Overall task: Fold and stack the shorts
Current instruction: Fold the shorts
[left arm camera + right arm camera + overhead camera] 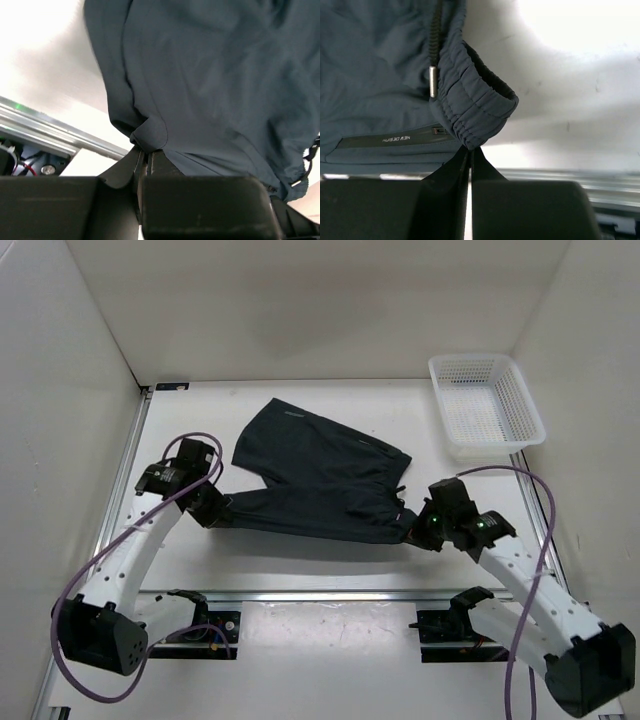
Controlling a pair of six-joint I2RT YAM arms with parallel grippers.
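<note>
The shorts [320, 480] lie spread near the middle of the table [300, 570], one leg pointing to 11 o'clock. The left gripper [224, 508] is clenched on the hem at their 8 o'clock edge — the right gripper [410, 530] pinches the waistband corner at 4 o'clock. The basket [487, 405] stands at 2 o'clock, apart from them

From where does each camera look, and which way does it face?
Top external: above and behind the robot, looking down at the table, shorts and white basket; left arm and right arm show.
Left wrist: on the left arm, facing along the left gripper, shut on the shorts' edge.
Right wrist: on the right arm, facing along the right gripper, shut on the waistband.
Shared: all three show the shorts.
</note>
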